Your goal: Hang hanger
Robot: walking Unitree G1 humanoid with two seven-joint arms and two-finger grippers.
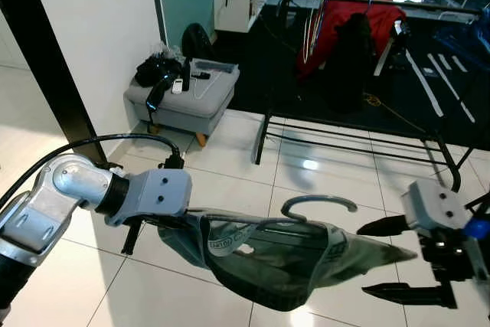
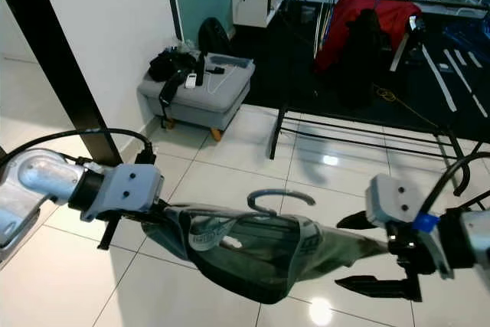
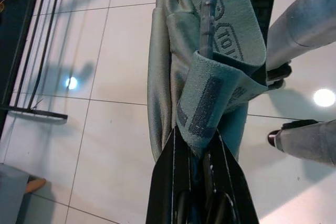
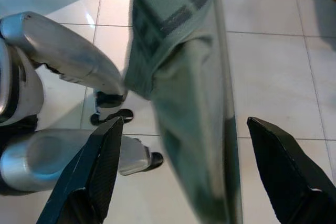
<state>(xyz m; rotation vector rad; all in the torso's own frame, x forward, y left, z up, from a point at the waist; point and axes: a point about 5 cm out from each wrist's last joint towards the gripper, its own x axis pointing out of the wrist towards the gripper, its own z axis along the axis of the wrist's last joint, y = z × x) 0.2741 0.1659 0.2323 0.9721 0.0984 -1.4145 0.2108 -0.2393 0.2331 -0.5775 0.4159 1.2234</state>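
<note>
Where white floor tiles (image 1: 230, 189) gleam, grey ottoman (image 1: 187, 97), black clothes rack (image 1: 360, 135)

Head views: bright and even over the glossy white floor tiles (image 1: 230, 181); the dark carpeted area (image 1: 398, 89) behind the black metal clothes rail (image 1: 360, 139) is dim, detail lost. A small white glare spot sits on the tiles under the rail, a second by the lower edge in the right eye view. Soft shadow lies beneath the grey-green garment on the hanger (image 1: 276, 258). Left wrist view: sharp, two ceiling-light reflections on the floor. Right wrist view: the garment close to the lens is blurred; floor in focus.
</note>
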